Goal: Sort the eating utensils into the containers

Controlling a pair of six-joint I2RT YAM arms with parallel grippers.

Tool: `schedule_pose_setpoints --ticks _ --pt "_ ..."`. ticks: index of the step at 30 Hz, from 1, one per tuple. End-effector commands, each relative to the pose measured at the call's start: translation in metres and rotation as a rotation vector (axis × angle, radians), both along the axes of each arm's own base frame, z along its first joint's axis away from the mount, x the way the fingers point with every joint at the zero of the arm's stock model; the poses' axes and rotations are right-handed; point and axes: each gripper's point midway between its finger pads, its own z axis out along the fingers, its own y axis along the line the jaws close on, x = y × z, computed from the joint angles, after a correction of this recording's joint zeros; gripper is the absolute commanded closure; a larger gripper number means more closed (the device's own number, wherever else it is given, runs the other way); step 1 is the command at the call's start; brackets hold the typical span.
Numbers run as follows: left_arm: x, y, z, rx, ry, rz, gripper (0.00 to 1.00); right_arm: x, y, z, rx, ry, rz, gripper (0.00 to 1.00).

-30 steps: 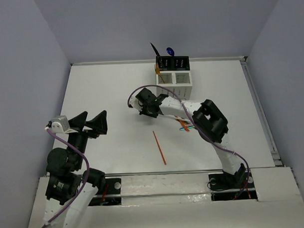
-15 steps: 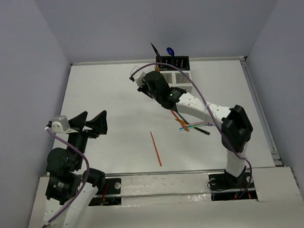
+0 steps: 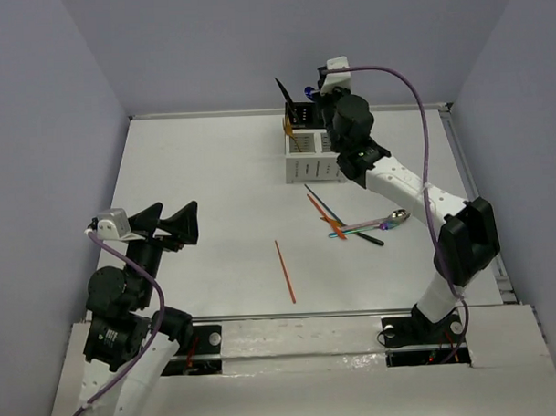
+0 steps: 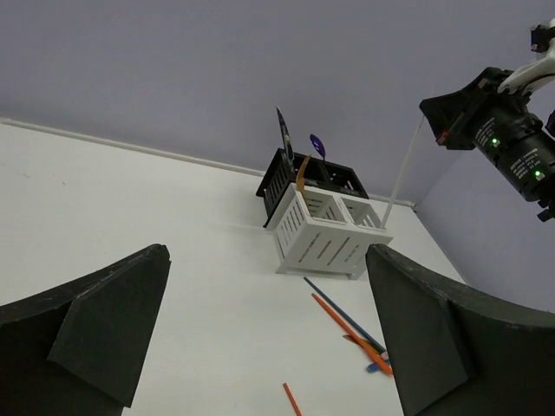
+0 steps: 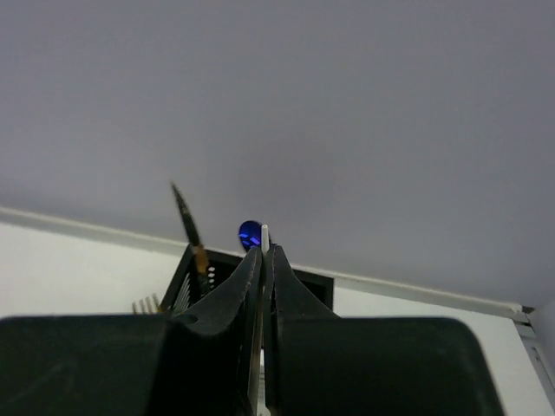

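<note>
A white table point(image 3: 195, 174) sits boxed in by plain lavender-grey walls point(image 3: 254, 44) under even light.

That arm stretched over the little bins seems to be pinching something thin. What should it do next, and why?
Probably ease the right claw a little lower toward the bins. It is shut on a thin pale utensil and appears to hang above the block of four joined black and white bins, where a blue spoon already stands. Which bin it suits, I cannot tell.
</note>
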Motion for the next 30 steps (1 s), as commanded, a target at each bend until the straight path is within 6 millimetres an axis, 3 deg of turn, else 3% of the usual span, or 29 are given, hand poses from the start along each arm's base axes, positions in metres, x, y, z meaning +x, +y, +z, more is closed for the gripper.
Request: schedule_pose_setpoints --ticks 1,6,12,20,25,28,30 --pt "0.002 -0.005 0.003 0.004 -0.010 -0.020 0.01 0.012 -0.034 0.049 0.191 -0.174 -0.078 1.00" --pt "0.003 -0.004 0.003 0.004 -0.010 -0.017 0.01 0.025 -0.052 0.050 0.229 -0.209 -0.120 1.00" --pt "0.002 -0.004 0.002 0.004 -0.008 -0.017 0.01 0.044 -0.055 0.030 0.209 -0.174 -0.116 1.00" --pt "0.002 -0.004 0.003 0.005 -0.010 -0.016 0.01 0.059 -0.055 -0.037 0.101 -0.067 -0.138 1.00" --pt "0.002 -0.004 0.003 0.004 -0.010 -0.018 0.01 0.060 -0.049 -0.064 0.085 0.004 -0.088 1.00" --pt "0.003 -0.005 0.002 0.005 -0.009 -0.021 0.01 0.060 -0.040 -0.067 0.083 0.046 -0.043 0.88" --pt "0.003 -0.005 0.002 0.005 -0.009 -0.020 0.01 0.060 -0.039 -0.068 0.086 0.072 -0.041 0.66"
